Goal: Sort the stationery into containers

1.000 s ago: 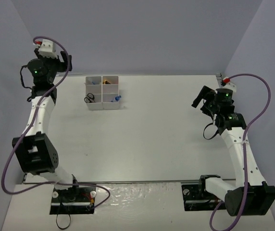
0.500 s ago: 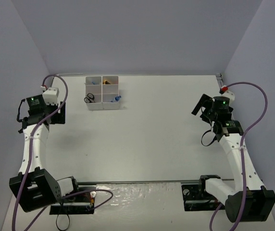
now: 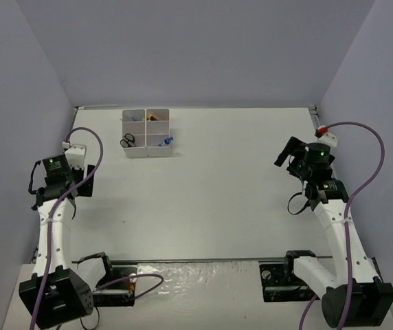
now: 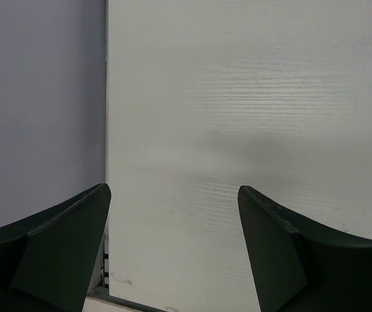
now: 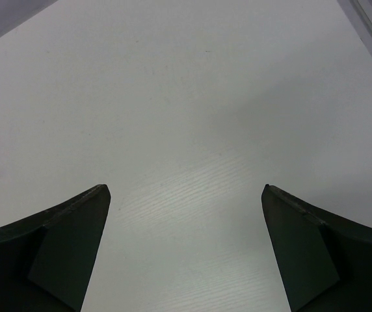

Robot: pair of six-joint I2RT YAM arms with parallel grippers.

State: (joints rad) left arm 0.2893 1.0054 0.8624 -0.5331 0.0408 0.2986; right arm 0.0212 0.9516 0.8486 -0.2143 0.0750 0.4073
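Pulled back from the white six-compartment plastic block (image 3: 146,132), the left gripper (image 4: 173,189) hangs well apart from it, jaws wide and empty. Right gripper (image 5: 186,188), far from the block, gapes too. Black-handled scissors (image 3: 128,141) and blue-capped bottle (image 3: 167,141) sit in its compartments — sorting looks done, hence the retreat, probably.

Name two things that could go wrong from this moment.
1. The bottle seems to poke past the right rim of the container; a knock might tip it out.
2. The left gripper, open and empty, hangs close to the side wall; a leftward swing might hit it.
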